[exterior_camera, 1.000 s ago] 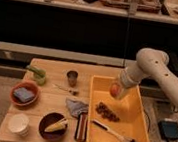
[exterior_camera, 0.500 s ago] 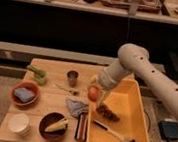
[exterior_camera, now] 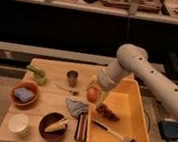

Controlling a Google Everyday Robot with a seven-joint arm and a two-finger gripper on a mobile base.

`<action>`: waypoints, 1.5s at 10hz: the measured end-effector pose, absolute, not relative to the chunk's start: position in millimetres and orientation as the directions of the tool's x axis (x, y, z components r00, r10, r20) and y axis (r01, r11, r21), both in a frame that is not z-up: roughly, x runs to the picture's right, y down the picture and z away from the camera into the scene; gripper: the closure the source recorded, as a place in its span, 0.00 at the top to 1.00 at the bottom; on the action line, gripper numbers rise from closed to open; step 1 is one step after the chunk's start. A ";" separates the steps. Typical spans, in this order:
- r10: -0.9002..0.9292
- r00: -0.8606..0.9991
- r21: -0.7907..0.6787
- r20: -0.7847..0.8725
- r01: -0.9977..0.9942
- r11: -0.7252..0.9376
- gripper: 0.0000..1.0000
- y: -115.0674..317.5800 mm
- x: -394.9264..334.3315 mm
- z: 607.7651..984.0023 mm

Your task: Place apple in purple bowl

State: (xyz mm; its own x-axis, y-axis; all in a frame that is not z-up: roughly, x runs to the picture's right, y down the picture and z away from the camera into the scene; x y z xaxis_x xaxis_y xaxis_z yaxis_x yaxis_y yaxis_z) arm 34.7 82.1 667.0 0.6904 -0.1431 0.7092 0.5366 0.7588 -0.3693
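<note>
The apple (exterior_camera: 93,94) is small, round and orange-red. My gripper (exterior_camera: 95,90) is shut on it and holds it above the table, just left of the yellow bin's left wall. The purple bowl (exterior_camera: 52,126) is dark purple-brown and sits at the table's front, left of and nearer than the apple. A yellow corn cob (exterior_camera: 56,125) lies in it. My white arm (exterior_camera: 147,77) reaches in from the right, over the bin.
A yellow bin (exterior_camera: 142,124) holds dark grapes (exterior_camera: 107,111) and a brush (exterior_camera: 115,134). On the table stand an orange bowl (exterior_camera: 15,98) with a blue sponge, a white cup (exterior_camera: 19,123), a metal cup (exterior_camera: 71,77), a green item (exterior_camera: 36,73) and a grey cloth (exterior_camera: 76,107).
My gripper has carried the apple leftward, from over the yellow bin to past its left wall, and slightly higher over the table.
</note>
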 end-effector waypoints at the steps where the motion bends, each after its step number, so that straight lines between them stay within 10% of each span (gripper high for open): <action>1: -0.151 0.671 -0.349 0.726 0.549 0.760 0.05 91.2 22.8 659.2; 8: -0.241 0.519 -0.226 0.820 0.680 0.697 0.05 158.5 -132.2 613.3; 15: -0.194 0.504 -0.275 0.841 0.709 0.650 0.13 224.6 -159.5 661.5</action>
State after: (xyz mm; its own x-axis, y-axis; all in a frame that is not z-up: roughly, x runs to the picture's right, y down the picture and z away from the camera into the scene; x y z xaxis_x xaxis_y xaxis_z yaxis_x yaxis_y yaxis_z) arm -159.5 224.6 661.5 0.5041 -0.1943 0.8415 0.7089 0.6496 -0.2747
